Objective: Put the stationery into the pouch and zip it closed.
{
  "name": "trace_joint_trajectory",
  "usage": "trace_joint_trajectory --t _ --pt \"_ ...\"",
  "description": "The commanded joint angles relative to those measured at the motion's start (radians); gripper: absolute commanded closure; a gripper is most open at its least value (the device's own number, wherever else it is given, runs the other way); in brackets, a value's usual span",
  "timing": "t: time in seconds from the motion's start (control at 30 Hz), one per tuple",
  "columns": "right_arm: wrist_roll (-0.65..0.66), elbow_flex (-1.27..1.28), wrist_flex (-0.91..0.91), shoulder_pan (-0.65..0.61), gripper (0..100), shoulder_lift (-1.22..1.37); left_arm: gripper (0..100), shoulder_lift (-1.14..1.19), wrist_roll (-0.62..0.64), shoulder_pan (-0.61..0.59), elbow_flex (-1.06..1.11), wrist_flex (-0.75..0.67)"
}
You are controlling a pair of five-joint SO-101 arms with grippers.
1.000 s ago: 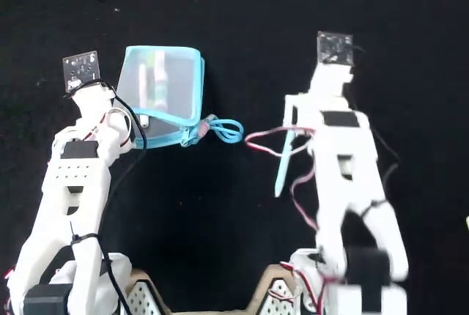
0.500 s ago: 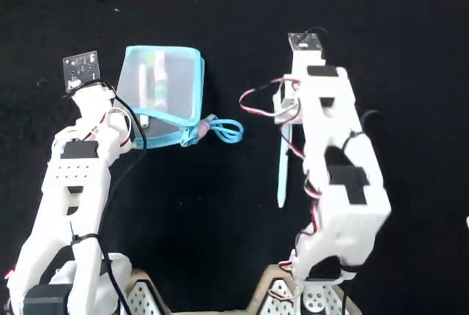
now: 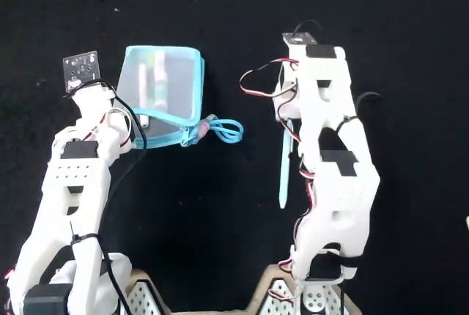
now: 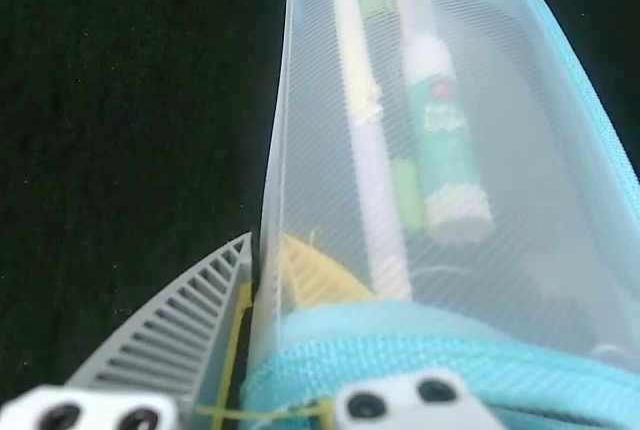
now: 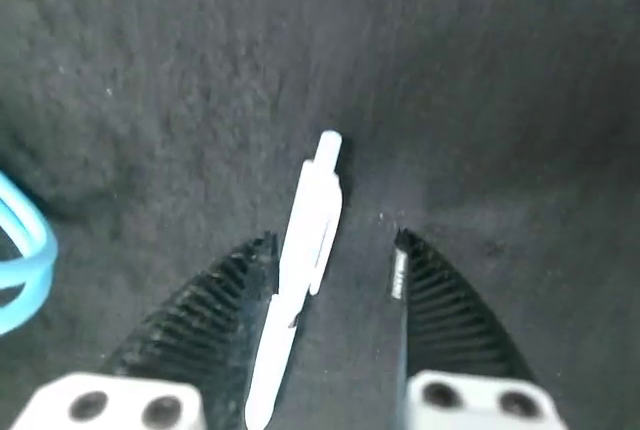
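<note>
A clear mesh pouch (image 3: 172,88) with turquoise trim lies at the back left, its zipper end facing the middle and a blue cord loop (image 3: 227,130) trailing from it. Through the mesh I see a white pen (image 4: 370,200) and a green-and-white marker (image 4: 440,140) inside. My left gripper (image 3: 139,126) is shut on the pouch's near edge, one finger (image 4: 190,350) outside and a yellow pad (image 4: 310,275) inside. A pale blue pen (image 3: 284,176) lies on the black cloth. My right gripper (image 5: 335,242) hangs open over its far end, the pen (image 5: 310,220) lying close to one finger.
The black cloth (image 3: 410,73) covers the whole table. The blue cord loop (image 5: 20,260) lies a short way from my right gripper. The two arm bases (image 3: 146,293) stand at the near edge. Cables (image 3: 256,84) hang from the right arm.
The right arm has swung forward and toward the middle and come down over the far end of the pale blue pen. The left arm and pouch have not moved.
</note>
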Motion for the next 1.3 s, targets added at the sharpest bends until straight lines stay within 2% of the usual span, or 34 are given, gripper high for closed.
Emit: trace_joint_trajectory --t 0.0,0.17,0.43,0.57,0.67,0.73,0.93,1.03,1.17,1.27 --pt "0.021 -0.031 0.028 -0.034 83.6 -0.007 97 0.012 0.011 -0.018 0.047 0.003" --pt "0.064 0.058 -0.054 -0.071 83.9 -0.007 97 0.012 0.011 -0.021 0.045 0.003" --pt "0.068 0.084 -0.092 -0.017 84.4 -0.008 97 0.012 0.011 -0.025 0.045 0.003" --pt "0.115 0.085 -0.106 -0.014 92.8 -0.004 97 0.012 0.011 -0.025 0.045 0.003" --pt "0.17 0.077 -0.133 -0.011 94.5 0.041 97 0.012 0.011 -0.025 0.045 0.003" --pt "0.212 0.053 -0.124 -0.011 94.1 0.074 97 0.012 0.011 -0.025 0.045 0.003" --pt "0.296 -0.128 0.066 0.012 98.8 0.061 97 0.012 0.011 -0.025 0.051 0.003" --pt "0.399 -0.217 0.144 0.044 98.8 0.036 97 0.012 0.011 -0.025 0.054 0.005" --pt "0.626 -0.286 0.209 0.091 98.8 0.021 97 0.012 0.011 -0.025 0.059 0.003" --pt "0.704 -0.257 0.203 0.092 98.7 0.033 97 0.012 0.011 -0.025 0.059 0.003"
